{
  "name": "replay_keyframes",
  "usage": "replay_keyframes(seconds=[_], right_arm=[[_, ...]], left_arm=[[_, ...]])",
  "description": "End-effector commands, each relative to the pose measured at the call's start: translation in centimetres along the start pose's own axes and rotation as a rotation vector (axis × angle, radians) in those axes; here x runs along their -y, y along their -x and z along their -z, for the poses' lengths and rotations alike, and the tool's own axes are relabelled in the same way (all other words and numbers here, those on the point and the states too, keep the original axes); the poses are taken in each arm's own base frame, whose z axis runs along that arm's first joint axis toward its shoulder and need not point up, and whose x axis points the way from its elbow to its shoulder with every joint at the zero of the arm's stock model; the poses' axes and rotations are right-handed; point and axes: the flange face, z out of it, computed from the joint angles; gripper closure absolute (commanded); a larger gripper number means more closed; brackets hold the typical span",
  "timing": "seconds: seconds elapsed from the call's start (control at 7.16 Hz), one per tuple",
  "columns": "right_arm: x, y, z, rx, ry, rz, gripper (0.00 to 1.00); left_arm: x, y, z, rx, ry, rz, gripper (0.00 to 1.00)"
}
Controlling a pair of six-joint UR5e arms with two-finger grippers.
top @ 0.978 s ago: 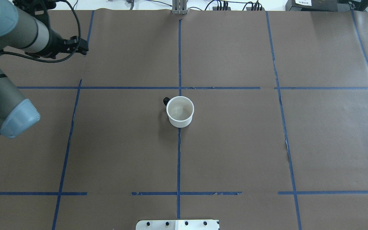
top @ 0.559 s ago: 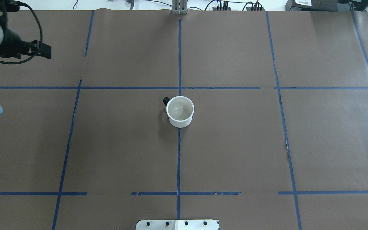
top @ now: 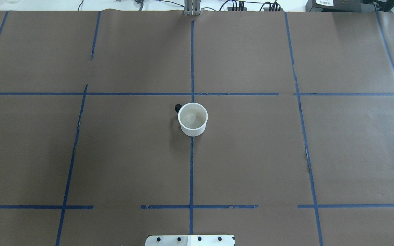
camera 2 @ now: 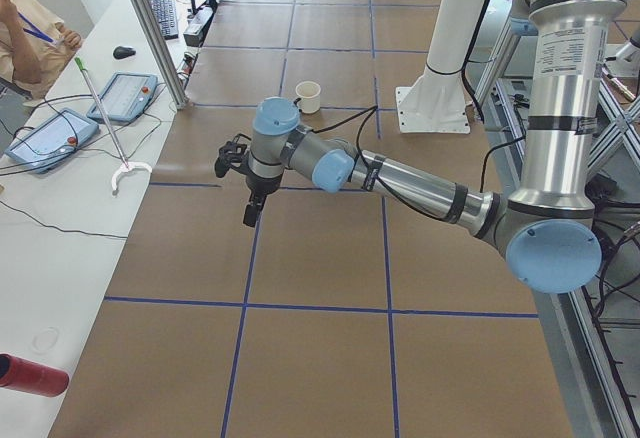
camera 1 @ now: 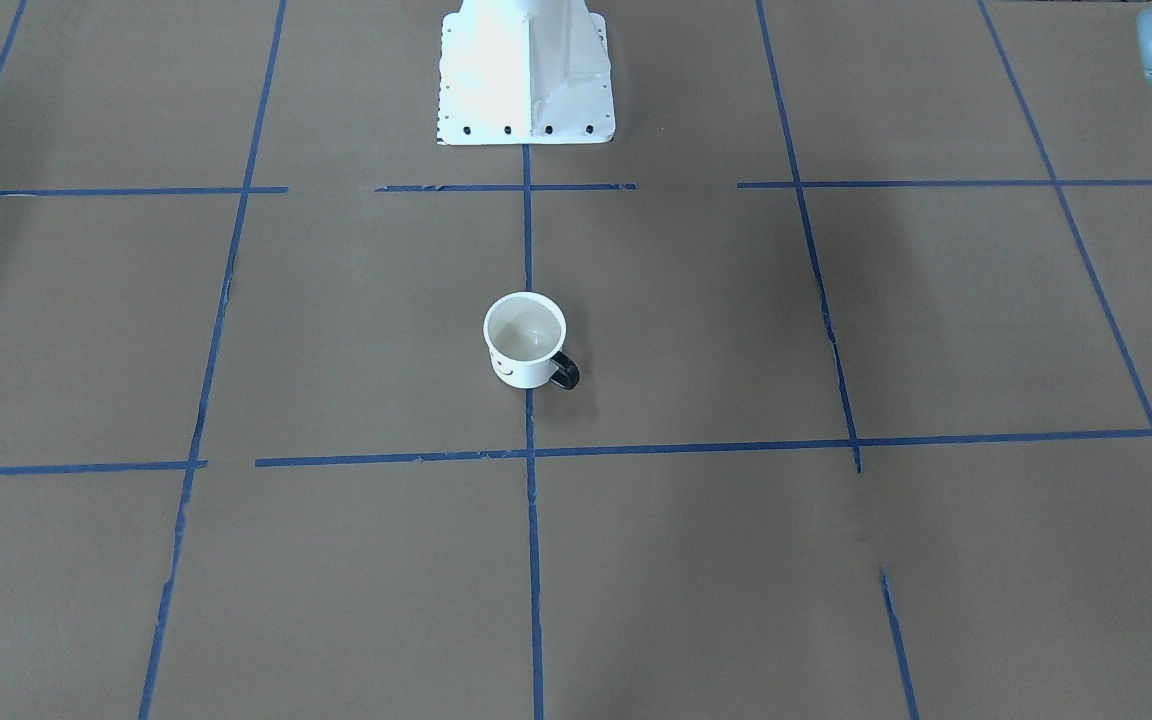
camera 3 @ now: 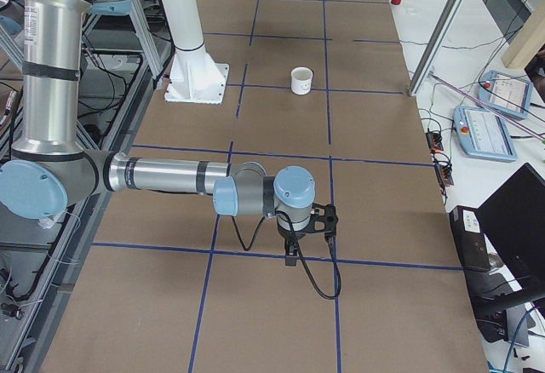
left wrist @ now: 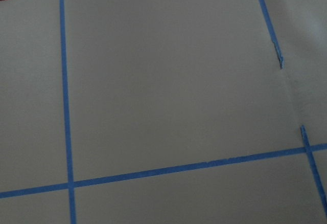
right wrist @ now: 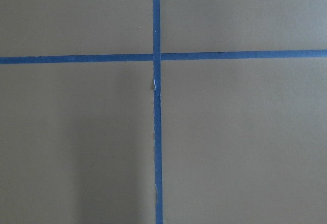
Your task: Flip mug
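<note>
Near the left end of the surface [top: 251,164], the left tool [camera 2: 248,220] hangs over bare brown paper with its fingers pointing down. It holds nothing, and whether the fingers stand apart or together cannot be told. At the opposite end the right tool [camera 3: 291,259] hangs over a line of blue tape [camera 3: 383,262], its gap equally impossible to judge. Well apart from both, about midway between them, one mug [top: 192,119] stands upright, mouth up, on the centre tape line, its black handle turned away from the robot and toward its left. Two tools, one mug.
</note>
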Motion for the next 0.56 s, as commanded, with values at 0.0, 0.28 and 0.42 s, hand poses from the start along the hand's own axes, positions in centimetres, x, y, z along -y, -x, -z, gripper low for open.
replay_keyframes(seconds=[0.0,0.28,0.42], right_arm=[[0.0,0.0,0.0,0.000,0.000,0.000,0.00],[0.0,0.0,0.0,0.000,0.000,0.000,0.00],[0.0,0.0,0.0,0.000,0.000,0.000,0.00]], left_arm=[[-4.9,8.0,0.8,0.022,0.023,-0.005,0.00],[-9.2,13.1,1.0,0.033,0.045,-0.001,0.00],[-10.0,13.7,0.6,0.035,0.059,0.018,0.00]])
